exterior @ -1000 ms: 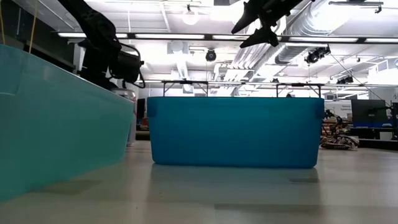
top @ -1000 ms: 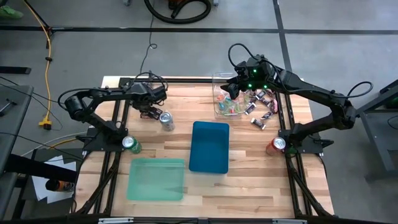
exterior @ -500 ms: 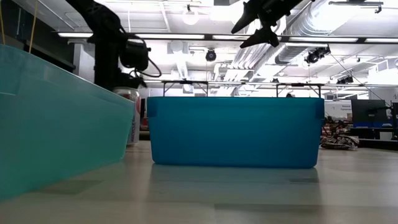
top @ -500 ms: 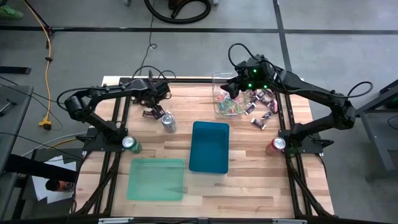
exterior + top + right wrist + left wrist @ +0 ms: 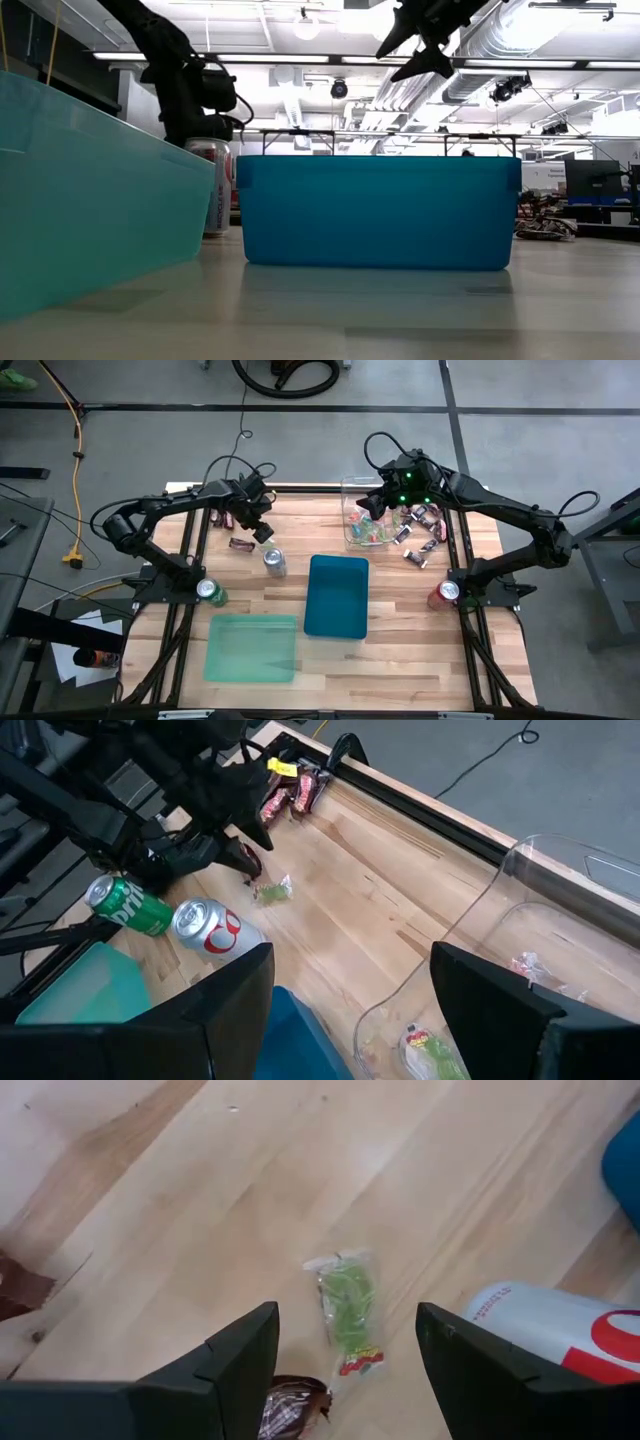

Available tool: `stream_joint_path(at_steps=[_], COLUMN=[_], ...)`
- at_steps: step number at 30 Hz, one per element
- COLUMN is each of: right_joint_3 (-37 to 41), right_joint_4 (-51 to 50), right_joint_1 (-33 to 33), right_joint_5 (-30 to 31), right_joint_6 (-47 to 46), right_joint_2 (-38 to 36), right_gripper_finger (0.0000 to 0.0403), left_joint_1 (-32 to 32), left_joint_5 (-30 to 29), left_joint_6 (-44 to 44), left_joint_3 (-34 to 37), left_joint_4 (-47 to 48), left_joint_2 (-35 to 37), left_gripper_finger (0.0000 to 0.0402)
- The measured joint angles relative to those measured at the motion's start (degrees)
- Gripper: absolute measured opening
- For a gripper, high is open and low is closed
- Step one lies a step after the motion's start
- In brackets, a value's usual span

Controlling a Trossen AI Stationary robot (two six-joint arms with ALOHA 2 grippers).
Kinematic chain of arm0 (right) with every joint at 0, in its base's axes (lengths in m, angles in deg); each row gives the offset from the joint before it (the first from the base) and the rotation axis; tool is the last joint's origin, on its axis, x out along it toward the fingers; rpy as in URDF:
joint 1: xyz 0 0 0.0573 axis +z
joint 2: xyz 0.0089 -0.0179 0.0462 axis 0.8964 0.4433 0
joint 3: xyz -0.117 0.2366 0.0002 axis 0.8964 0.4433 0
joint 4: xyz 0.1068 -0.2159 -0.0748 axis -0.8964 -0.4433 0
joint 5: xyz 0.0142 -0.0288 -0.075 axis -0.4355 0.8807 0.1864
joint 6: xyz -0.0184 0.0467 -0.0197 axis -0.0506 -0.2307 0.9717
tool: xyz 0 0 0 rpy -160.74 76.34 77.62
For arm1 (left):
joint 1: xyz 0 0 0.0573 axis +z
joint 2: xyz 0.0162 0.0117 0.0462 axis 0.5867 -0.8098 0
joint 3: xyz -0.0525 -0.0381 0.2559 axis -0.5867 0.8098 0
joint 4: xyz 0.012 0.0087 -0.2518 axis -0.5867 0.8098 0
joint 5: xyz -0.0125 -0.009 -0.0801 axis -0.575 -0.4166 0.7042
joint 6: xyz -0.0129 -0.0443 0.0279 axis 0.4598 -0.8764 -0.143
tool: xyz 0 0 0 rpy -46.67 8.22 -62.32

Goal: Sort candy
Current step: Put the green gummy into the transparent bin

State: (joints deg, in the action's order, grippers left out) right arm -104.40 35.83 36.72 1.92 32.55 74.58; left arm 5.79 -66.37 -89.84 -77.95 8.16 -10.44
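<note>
Since a second ago we see the left gripper (image 5: 262,526) shifted toward 3 o'clock, fingers wide over a green candy (image 5: 349,1294). Right gripper (image 5: 372,503) hangs over the clear bin (image 5: 349,488), fingers wide.

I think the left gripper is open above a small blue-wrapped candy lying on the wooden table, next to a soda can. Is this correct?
Not quite: the candy is green-wrapped, not blue, as the left wrist view shows. The rest holds: the left gripper is open above it, the candy lies on the wooden table, and a soda can is next to it.
</note>
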Motion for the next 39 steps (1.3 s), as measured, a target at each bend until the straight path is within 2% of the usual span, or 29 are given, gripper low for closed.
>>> stream_joint_path(at_steps=[5, 13, 24, 28, 34, 39], right_joint_3=[0.0, 0.0, 0.0, 0.01, 0.02, 0.02], right_joint_4=[0.0, -0.2, -0.2, -0.22, -0.22, -0.29], right_joint_1=[0.0, 0.01, 0.0, 0.0, 0.0, 0.0], right_joint_5=[0.11, 2.01, 2.05, 2.05, 2.07, 2.09], right_joint_6=[-0.02, -0.96, -0.96, -0.94, -0.4, 1.42], right_joint_2=[0.0, 0.0, 0.0, 0.0, 0.0, 0.0], right_gripper_finger=[0.0264, 0.0264, 0.0264, 0.0264, 0.0264, 0.0264], left_joint_1=[-0.73, -4.24, -7.77, -8.86, -9.08, -8.3], left_joint_5=[-0.22, -4.54, -5.62, -10.46, -11.05, -8.62], left_joint_6=[-3.37, -9.24, -14.02, -15.25, -14.81, -16.58], left_joint_3=[0.0, 0.07, 0.07, 0.07, 0.07, 0.04], left_joint_4=[-0.49, -1.31, -3.79, -3.72, -4.52, -8.45], left_joint_2=[-0.92, -6.03, -10.83, -11.15, -9.15, -0.94], left_gripper_finger=[0.0225, 0.0225, 0.0221, 0.0177, 0.0021, 0.001])
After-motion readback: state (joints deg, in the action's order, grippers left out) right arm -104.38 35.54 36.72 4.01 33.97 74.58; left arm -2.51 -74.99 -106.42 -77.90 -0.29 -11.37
